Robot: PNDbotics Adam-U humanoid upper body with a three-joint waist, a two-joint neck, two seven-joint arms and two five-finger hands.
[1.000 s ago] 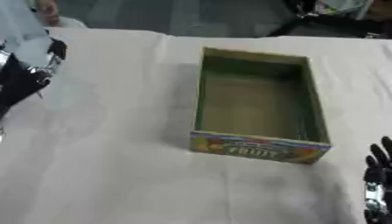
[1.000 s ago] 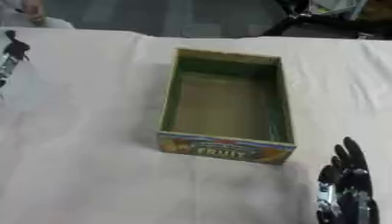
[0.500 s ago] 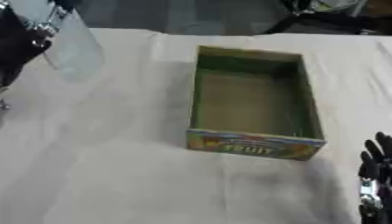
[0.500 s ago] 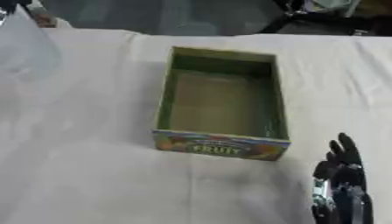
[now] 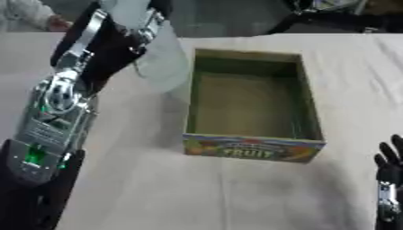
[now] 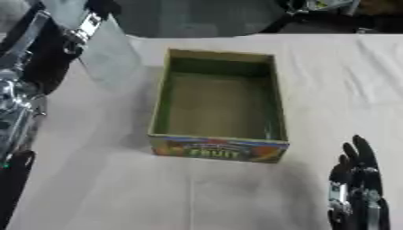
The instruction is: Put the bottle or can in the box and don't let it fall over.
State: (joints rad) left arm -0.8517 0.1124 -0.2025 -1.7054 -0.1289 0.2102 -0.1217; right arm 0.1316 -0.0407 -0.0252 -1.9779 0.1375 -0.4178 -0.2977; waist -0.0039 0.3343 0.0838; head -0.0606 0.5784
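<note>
Carrying stage: left hand [image 5: 126, 27] has its fingers curled round a clear bottle [image 5: 161, 56], held in the air just left of the box [image 5: 253, 148]. Box is empty, so placing it upright and letting go remain. Right hand [image 6: 358, 188] idles at the lower right, fingers straight.

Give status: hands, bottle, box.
Left robot hand shut on clear bottle, held above table left of box. Right robot hand idle, open, lower right. Box empty, nothing in the way.
</note>
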